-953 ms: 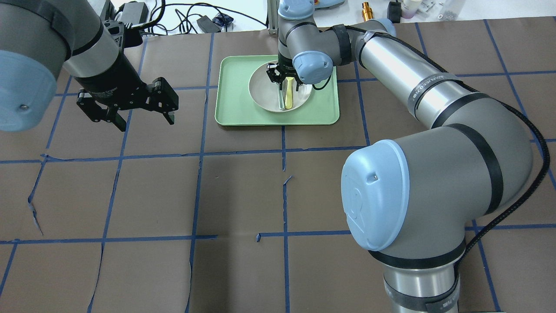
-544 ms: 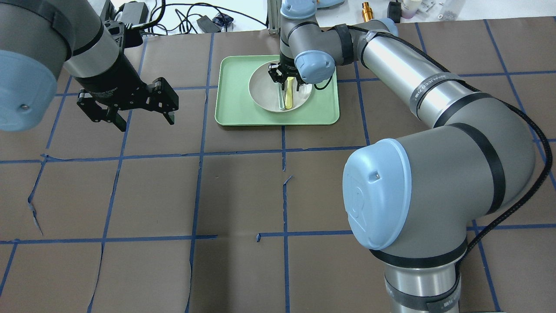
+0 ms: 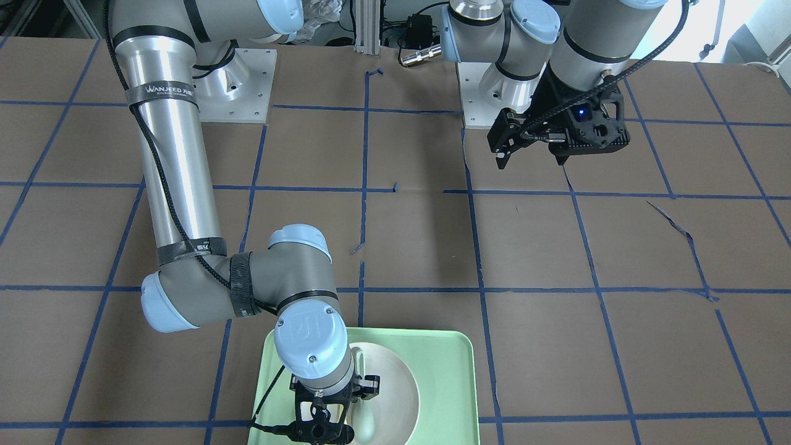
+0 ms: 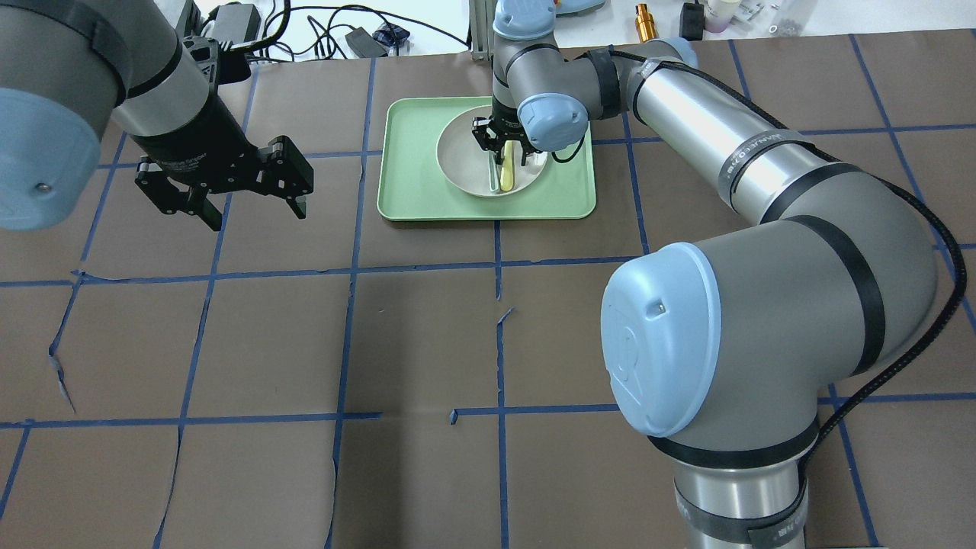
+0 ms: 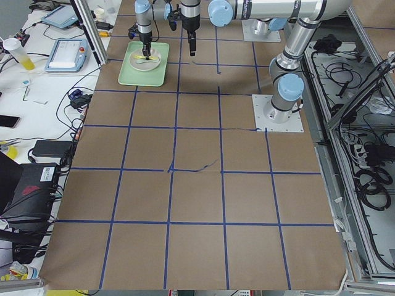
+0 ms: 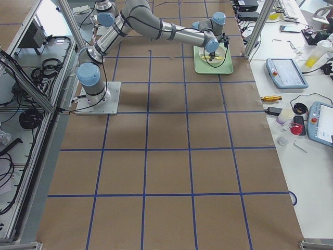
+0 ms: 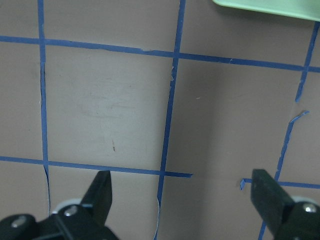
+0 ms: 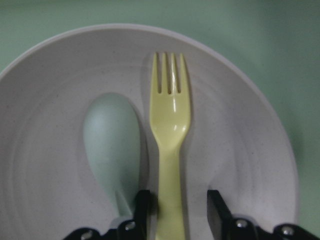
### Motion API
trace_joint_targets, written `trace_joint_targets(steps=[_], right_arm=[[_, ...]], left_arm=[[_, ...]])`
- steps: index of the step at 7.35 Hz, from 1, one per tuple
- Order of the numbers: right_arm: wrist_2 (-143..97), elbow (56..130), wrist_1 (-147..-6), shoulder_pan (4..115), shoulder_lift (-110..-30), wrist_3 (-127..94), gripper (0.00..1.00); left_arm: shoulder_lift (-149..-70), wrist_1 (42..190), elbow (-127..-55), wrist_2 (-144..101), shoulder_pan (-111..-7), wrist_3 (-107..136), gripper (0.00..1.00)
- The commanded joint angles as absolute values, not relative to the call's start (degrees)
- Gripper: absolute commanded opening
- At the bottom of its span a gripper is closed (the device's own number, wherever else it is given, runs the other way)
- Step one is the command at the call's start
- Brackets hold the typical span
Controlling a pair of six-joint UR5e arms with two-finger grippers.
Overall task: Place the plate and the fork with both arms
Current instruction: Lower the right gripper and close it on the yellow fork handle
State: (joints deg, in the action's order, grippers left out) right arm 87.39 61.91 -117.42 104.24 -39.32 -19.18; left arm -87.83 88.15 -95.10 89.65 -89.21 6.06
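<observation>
The off-white plate (image 4: 457,152) lies on the pale green tray (image 4: 412,191) at the far middle of the table. The yellow fork (image 4: 505,174) lies in the plate beside a pale grey-green spoon (image 8: 110,140). In the right wrist view the fork (image 8: 170,115) points its tines away, and its handle runs between my right gripper's (image 8: 175,212) fingers. The right gripper (image 4: 503,146) is low over the plate (image 8: 50,125), open, with one finger at the handle and a gap at the other. My left gripper (image 4: 244,202) is open and empty above the bare table, left of the tray.
Brown paper with blue tape lines covers the table. The tray's corner (image 7: 270,6) shows at the top of the left wrist view. Cables and small items lie beyond the table's far edge (image 4: 343,34). The right arm's big elbow (image 4: 762,320) hangs over the near right.
The right gripper has come down a little closer onto the fork handle in the plate. The left arm has not moved.
</observation>
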Motion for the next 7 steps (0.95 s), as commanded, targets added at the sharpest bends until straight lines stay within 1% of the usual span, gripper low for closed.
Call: trace_joint_targets(steps=[1,2,3,4,5,7], right_arm=[[87.36,62.05,-117.42,104.24,-39.29,-19.25,0.33],[87.45,61.96,-117.42,104.24,-39.37,-19.25,0.27],[87.54,61.96,-117.42,104.24,-39.46,-19.25,0.08],[87.54,61.88,-117.42,104.24,-39.64,-19.25,0.0],[87.37,61.53,-117.42,104.24,-39.81,-19.25,0.0],[87.89,62.22,-117.25,103.98,-43.4,-19.16,0.0]], left_arm=[[-87.89,88.15,-95.1,89.65,-89.21,6.06,1.0],[-87.89,88.15,-95.1,89.56,-89.21,6.15,1.0],[-87.89,88.15,-95.1,89.56,-89.21,6.15,1.0],[-87.89,88.15,-95.1,89.65,-89.21,6.15,1.0],[-87.89,88.15,-95.1,89.56,-89.21,6.07,1.0],[-87.89,88.15,-95.01,89.65,-89.21,6.06,1.0]])
